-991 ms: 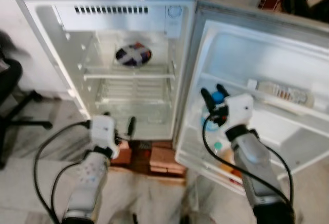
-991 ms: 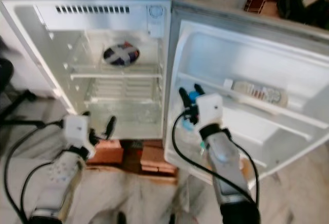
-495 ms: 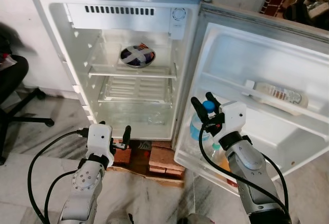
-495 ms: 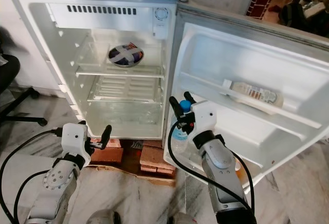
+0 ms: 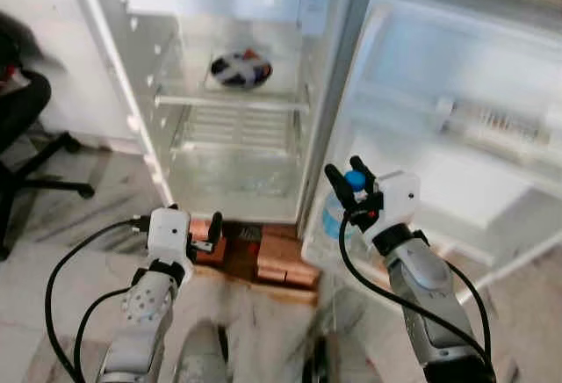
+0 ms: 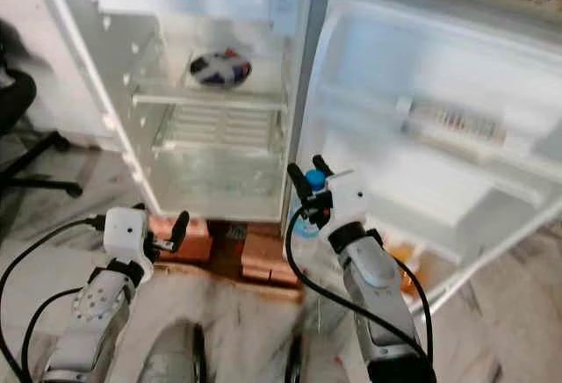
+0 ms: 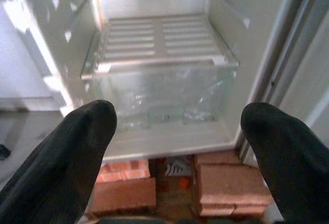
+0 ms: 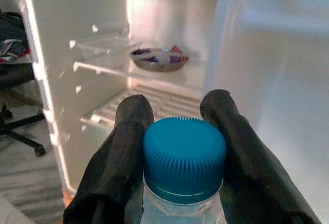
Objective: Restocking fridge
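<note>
A clear water bottle (image 5: 333,218) with a blue cap (image 8: 184,154) is held at its neck by my right gripper (image 5: 348,174), which is shut on it. It hangs in front of the lower inner edge of the open fridge door (image 5: 457,67). The white fridge (image 5: 237,128) stands open, with a patterned bowl (image 5: 241,68) on its upper shelf. Lower down sit a ribbed shelf (image 7: 162,39) and a clear drawer (image 7: 159,95). My left gripper (image 7: 177,147) is open and holds nothing, low before the fridge's bottom edge.
Bricks (image 5: 279,258) prop up the fridge from the floor. A white bottle (image 5: 492,124) lies on its side in the door's middle shelf, and an orange item (image 6: 399,256) sits in the lowest one. A black office chair (image 5: 26,137) stands at the left on the marble floor.
The camera has shifted, so the fridge sits higher in the picture and is blurred. My right gripper keeps the bottle by the door's lower edge. The left gripper stays open.
</note>
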You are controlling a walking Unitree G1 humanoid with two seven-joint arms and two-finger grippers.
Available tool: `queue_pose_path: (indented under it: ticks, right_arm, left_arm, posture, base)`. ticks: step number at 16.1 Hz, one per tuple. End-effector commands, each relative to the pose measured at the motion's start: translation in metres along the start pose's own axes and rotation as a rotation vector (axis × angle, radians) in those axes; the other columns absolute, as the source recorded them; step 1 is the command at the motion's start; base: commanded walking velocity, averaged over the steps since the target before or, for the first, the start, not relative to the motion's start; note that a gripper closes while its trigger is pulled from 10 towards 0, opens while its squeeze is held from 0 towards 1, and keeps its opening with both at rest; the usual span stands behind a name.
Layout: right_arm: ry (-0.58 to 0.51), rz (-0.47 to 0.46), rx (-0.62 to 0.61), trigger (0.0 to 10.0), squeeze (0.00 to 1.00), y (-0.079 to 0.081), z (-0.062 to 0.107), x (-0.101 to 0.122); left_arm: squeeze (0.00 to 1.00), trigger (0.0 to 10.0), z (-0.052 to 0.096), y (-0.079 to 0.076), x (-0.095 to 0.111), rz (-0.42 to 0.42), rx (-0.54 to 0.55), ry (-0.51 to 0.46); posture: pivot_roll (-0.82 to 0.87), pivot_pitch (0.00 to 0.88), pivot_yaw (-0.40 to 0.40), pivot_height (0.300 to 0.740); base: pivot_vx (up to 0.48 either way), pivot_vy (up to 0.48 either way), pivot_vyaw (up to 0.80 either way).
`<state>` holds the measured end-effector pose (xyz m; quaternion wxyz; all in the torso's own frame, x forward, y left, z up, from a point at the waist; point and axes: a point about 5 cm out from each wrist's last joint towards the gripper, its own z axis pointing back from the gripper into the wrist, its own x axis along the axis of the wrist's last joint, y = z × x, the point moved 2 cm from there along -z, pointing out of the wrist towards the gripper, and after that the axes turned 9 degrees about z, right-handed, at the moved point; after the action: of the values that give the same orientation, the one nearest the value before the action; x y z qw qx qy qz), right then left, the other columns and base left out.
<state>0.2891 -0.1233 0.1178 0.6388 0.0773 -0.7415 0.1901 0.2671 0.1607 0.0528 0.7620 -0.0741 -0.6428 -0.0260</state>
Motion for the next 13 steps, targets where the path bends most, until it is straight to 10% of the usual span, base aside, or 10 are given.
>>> queue_pose_path:
  ticks: [1, 13]
  right_arm:
    - [-0.028, 0.008, 0.006, 10.0, 0.0, 0.0, -0.002, 0.006]
    - [-0.064, -0.021, 0.014, 10.0, 0.0, 0.013, -0.008, 0.006]
  left_arm:
    - [0.0, 10.0, -0.001, 0.0, 0.002, -0.014, 0.001, 0.001]
    - [0.0, 10.0, -0.003, -0.002, 0.0, -0.032, 0.025, 0.007]
  posture:
    - [0.1, 0.092, -0.039, 0.637]
    - [0.11, 0.093, -0.042, 0.588]
  base:
    - [0.0, 0.0, 0.0]
    - [0.0, 0.0, 0.0]
